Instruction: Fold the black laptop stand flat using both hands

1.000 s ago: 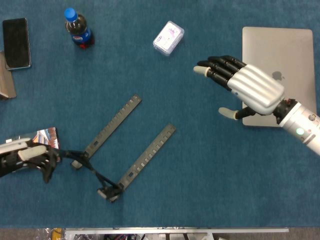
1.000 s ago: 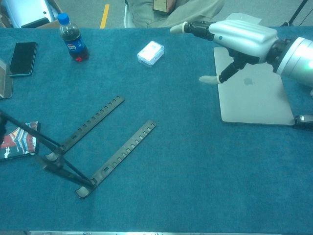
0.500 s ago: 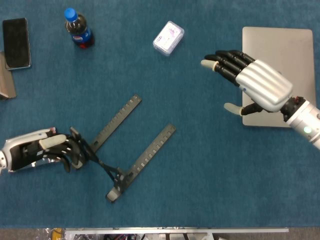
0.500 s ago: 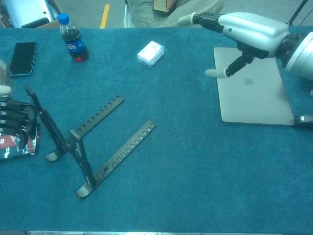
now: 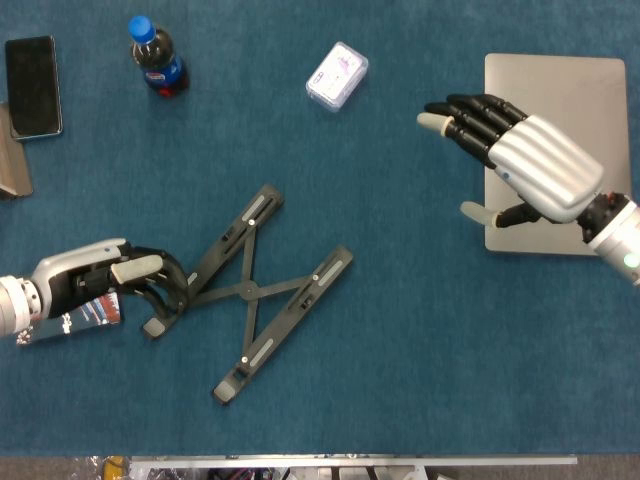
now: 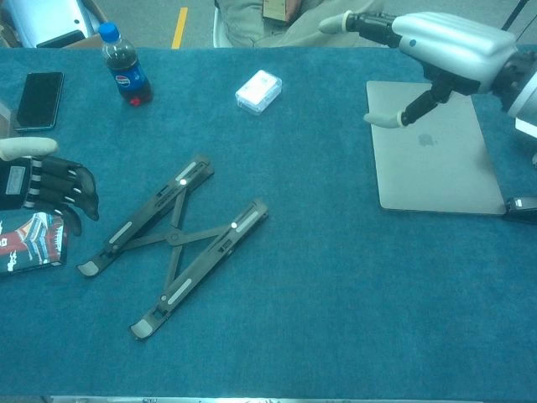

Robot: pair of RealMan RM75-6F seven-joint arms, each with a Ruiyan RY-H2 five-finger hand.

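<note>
The black laptop stand [image 5: 250, 292] lies low on the blue table, its two slotted rails joined by crossed struts; the chest view shows the laptop stand [image 6: 172, 239] flat too. My left hand [image 5: 105, 285] hovers just left of the stand's near-left foot. In the chest view the left hand [image 6: 46, 185] has its fingers loosely spread with nothing in them, clear of the stand. My right hand [image 5: 520, 160] floats open, palm down, over the left edge of the laptop; the chest view shows the right hand [image 6: 440, 46] far from the stand.
A closed silver laptop [image 5: 560, 110] lies at the right. A cola bottle [image 5: 158, 58], a phone [image 5: 32, 85] and a small white box [image 5: 337, 75] sit along the far side. A colourful booklet [image 6: 29, 239] lies beneath my left hand.
The stand's raised upper frame has dropped down onto its rails and now lies flat. My left hand has let go and moved to the right. The right hand drifted to the right.
</note>
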